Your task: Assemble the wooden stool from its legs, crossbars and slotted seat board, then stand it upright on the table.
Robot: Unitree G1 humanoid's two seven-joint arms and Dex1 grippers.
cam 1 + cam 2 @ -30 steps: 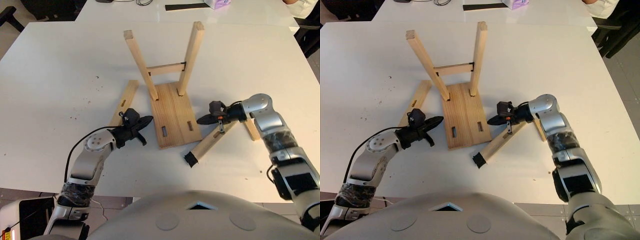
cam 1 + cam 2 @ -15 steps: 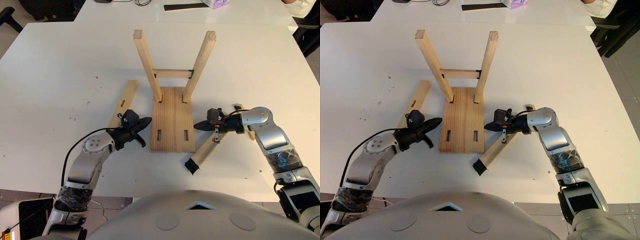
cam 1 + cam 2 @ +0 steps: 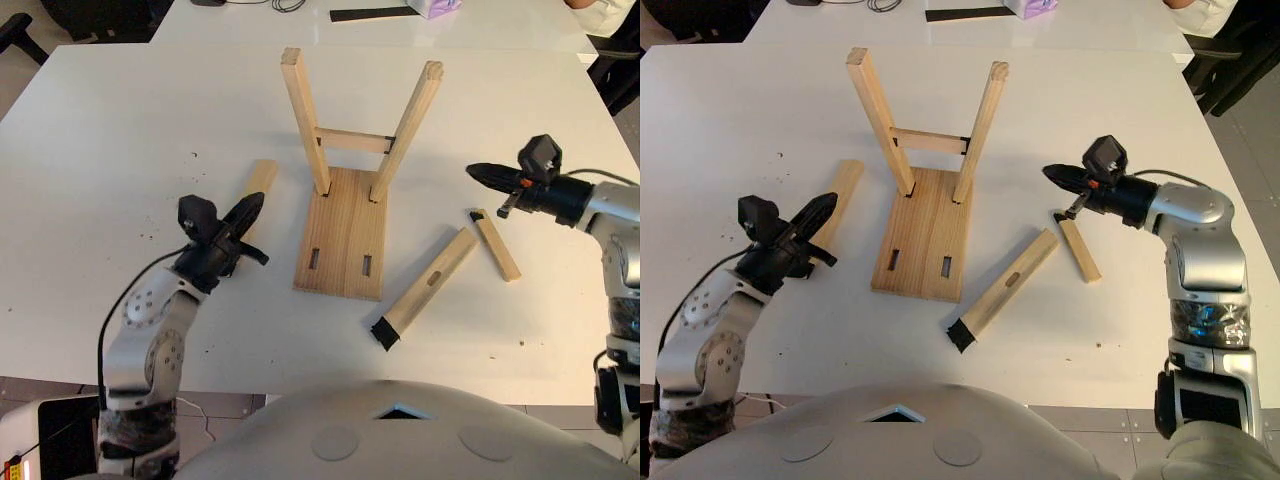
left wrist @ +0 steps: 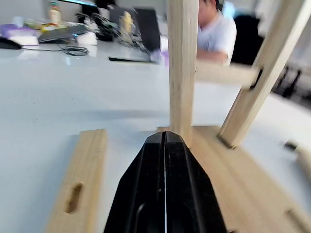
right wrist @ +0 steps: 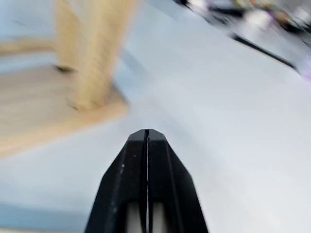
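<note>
**Only half a stool up, both grippers closed and empty**

Right now the seat board (image 3: 340, 232) lies flat in the middle of the white table (image 3: 110, 120). Two legs stand in its far end. The left upright leg (image 3: 305, 120) and the right upright leg (image 3: 407, 130) both lean a little outward at the top, and a fitted crossbar (image 3: 352, 140) joins them partway up. The two slots at the board's near end are bare.

The left gripper (image 3: 253, 202) has its fingers pressed flat together with nothing between them. It hangs over the near part of a loose slotted leg (image 3: 262, 180), which lies flat just to the left of the board. It does not touch that leg. Its tip points across toward the foot of the left upright leg, and it is apart from the board.

The right gripper (image 3: 473, 171) is likewise closed tight on nothing. It is held out over the table on the right, with its tip turned toward the right upright leg but well clear of it. A short loose crossbar (image 3: 496, 243) lies flat on the table nearer the robot than that gripper, close by but apart from it. Between that piece and the seat board, a second loose leg (image 3: 425, 287) lies at a slant. It has a slot in its upper face and a black cap at its near end. It touches neither the board nor the short crossbar.
</note>
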